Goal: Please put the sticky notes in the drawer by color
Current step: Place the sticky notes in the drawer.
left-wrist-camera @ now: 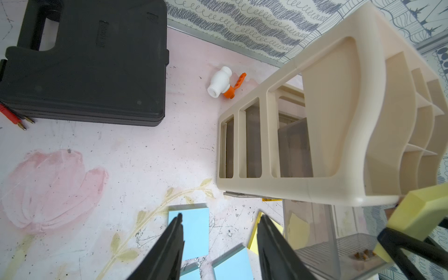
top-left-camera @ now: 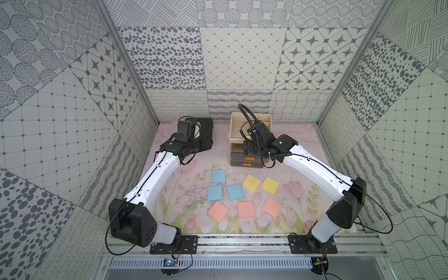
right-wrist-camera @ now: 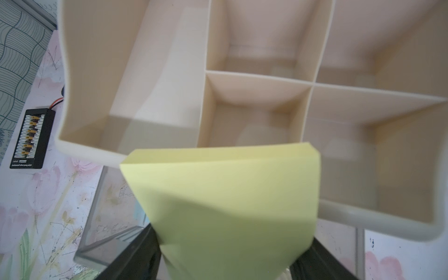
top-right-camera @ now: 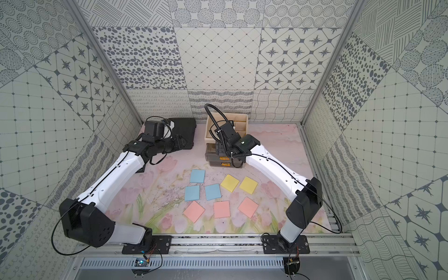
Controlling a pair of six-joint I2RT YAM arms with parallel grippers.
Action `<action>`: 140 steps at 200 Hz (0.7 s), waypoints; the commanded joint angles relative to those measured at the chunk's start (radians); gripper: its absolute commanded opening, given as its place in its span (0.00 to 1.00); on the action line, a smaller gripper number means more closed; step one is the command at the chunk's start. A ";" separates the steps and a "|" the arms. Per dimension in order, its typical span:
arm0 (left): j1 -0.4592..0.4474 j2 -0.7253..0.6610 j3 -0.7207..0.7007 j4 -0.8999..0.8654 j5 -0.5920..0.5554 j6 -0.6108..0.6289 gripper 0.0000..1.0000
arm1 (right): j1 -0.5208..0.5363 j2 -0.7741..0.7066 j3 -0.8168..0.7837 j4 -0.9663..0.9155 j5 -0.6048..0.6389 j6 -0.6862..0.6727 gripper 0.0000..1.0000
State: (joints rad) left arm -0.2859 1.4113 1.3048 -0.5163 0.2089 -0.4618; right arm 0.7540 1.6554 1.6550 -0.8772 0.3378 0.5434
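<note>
My right gripper (right-wrist-camera: 228, 244) is shut on a yellow sticky note (right-wrist-camera: 225, 206), held just over the pulled-out top drawer (left-wrist-camera: 315, 232) of the cream cabinet (top-left-camera: 233, 126). In both top views the other sticky notes lie flat on the mat in front of it. There are three blue (top-left-camera: 218, 176) (top-left-camera: 215, 193) (top-left-camera: 235, 191), two yellow (top-left-camera: 251, 183) (top-left-camera: 270, 185) and three pink (top-left-camera: 218, 211) (top-left-camera: 246, 209) (top-left-camera: 271, 207). My left gripper (left-wrist-camera: 221, 215) hangs open and empty above the mat, left of the cabinet.
A flat black case (left-wrist-camera: 92, 60) lies at the back left, under the left wrist. A white valve with an orange handle (left-wrist-camera: 219, 82) sits between the case and the cabinet. Red plugs (left-wrist-camera: 14, 116) lie by the case. A black connector board (right-wrist-camera: 31, 138) lies at the far left, under the left arm.
</note>
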 commanded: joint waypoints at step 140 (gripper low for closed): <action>0.008 -0.008 -0.006 -0.023 -0.002 0.026 0.53 | 0.034 -0.138 -0.170 0.303 0.118 -0.048 0.80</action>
State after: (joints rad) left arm -0.2810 1.4094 1.3014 -0.5171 0.2089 -0.4614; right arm 0.7738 1.5402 1.4864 -0.6682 0.4221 0.5209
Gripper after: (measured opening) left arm 0.528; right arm 0.798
